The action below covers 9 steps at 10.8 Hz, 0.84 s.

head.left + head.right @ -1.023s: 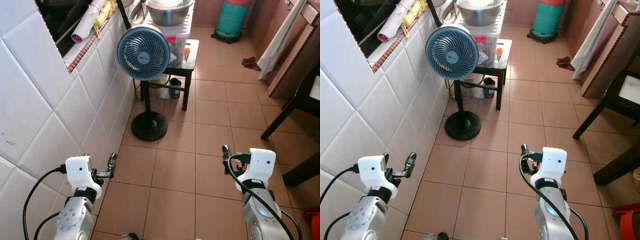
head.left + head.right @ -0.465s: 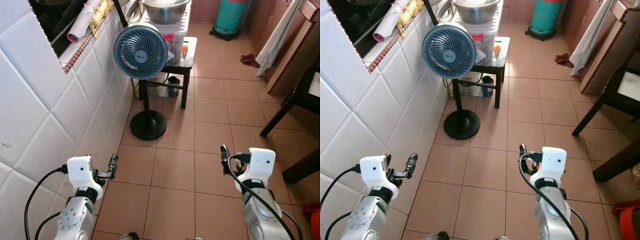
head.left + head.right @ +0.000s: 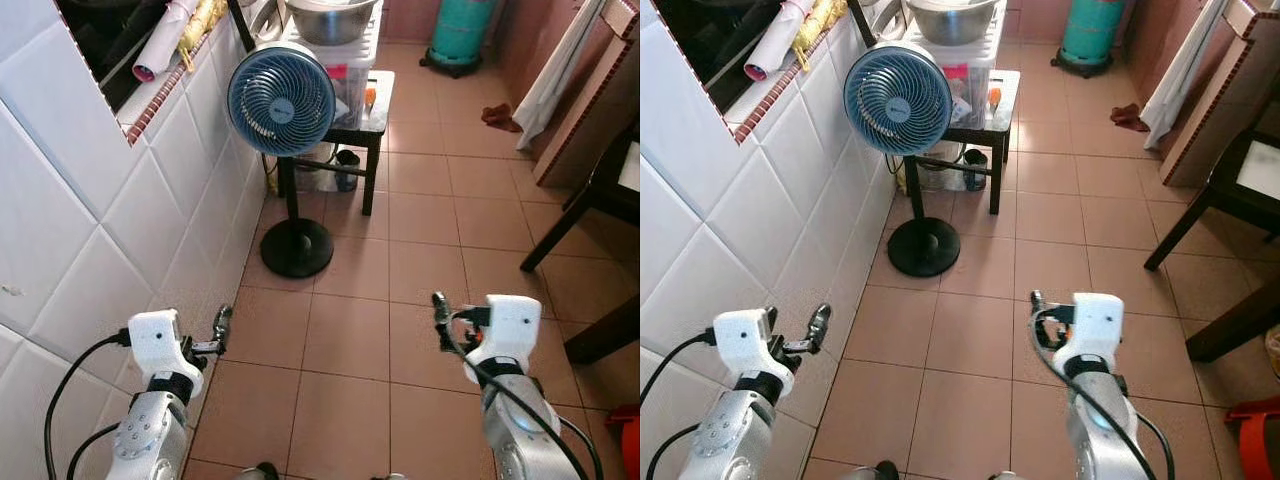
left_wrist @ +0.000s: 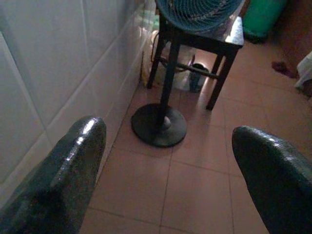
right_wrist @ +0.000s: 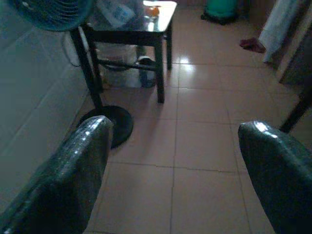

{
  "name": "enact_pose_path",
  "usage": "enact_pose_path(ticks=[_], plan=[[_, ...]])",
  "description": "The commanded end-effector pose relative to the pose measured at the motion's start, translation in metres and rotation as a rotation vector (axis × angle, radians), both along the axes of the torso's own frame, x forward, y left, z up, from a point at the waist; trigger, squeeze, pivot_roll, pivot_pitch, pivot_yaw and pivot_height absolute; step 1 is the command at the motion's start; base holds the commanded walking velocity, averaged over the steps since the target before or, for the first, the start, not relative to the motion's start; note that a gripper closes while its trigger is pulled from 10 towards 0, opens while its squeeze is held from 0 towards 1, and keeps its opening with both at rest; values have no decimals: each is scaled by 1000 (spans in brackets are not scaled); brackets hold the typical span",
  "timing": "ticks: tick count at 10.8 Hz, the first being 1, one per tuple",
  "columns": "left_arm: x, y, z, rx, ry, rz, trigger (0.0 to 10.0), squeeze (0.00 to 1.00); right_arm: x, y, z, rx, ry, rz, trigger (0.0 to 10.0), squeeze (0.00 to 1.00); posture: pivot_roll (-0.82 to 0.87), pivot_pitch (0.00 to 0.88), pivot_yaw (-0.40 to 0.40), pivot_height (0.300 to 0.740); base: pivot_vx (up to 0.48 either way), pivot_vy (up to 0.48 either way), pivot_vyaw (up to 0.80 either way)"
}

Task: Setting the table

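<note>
A narrow room floored in terracotta tiles (image 3: 350, 330) is seen from above, with a white tiled wall (image 3: 90, 220) filling the left of the frame and a recessed ledge (image 3: 160, 85) at the upper left holding rolled papers. A blue pedestal fan (image 3: 281, 100) stands against the wall in the upper centre, and behind it a small dark side table (image 3: 372, 120) carries clear plastic containers topped by a steel bowl (image 3: 332, 18). A green gas cylinder (image 3: 459, 32) is seen at the top, and the dark legs of a dining table (image 3: 590, 205) enter at the right edge.

Compared with a second ago, the whole scene has slipped only slightly in the frame, so a small camera shift is indicated rather than any movement of objects. The right gripper (image 3: 437, 310) has been drawn a little toward the centre at the lower right; the left gripper (image 3: 221, 325) is held much as before at the lower left. In both wrist views the fingers are spread wide apart with nothing between them.

No tableware has been picked up yet. The task is judged to be in its approach stage, with the bowl on the side table as a possible item to fetch.
</note>
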<state>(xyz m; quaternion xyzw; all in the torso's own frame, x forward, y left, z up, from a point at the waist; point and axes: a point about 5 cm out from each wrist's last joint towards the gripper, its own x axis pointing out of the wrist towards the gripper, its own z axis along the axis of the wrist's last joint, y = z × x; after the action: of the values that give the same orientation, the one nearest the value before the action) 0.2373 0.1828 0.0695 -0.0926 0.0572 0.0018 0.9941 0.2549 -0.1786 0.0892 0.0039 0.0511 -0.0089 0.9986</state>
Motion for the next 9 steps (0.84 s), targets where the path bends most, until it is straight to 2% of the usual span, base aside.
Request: enact_pose_path(ticks=[1,2,3,4,8,9], plan=[[-4,7,-2,2,22,35,10000,0,-1,4,3,2,-20,28,10000,0,-71,188,42,740,0,0,0],[-3,7,-1,6,12,22,10000,0,-2,4,2,-3,-29,17,10000,0,-70,187,44,740,0,0,0],[-1,5,0,-5,6,0,10000,0,-3,6,0,55,6,30,10000,0,-73,185,49,740,0,0,0],[1,2,-1,-12,18,-23,10000,0,-2,6,1,37,-1,29,10000,0,-76,184,54,740,0,0,0],[6,1,-1,-19,43,-28,10000,0,-4,4,0,64,-2,15,10000,0,-80,186,57,740,0,0,0],[5,0,-2,-10,43,-41,10000,0,-2,4,0,63,7,11,10000,0,-78,187,60,740,0,0,-712]])
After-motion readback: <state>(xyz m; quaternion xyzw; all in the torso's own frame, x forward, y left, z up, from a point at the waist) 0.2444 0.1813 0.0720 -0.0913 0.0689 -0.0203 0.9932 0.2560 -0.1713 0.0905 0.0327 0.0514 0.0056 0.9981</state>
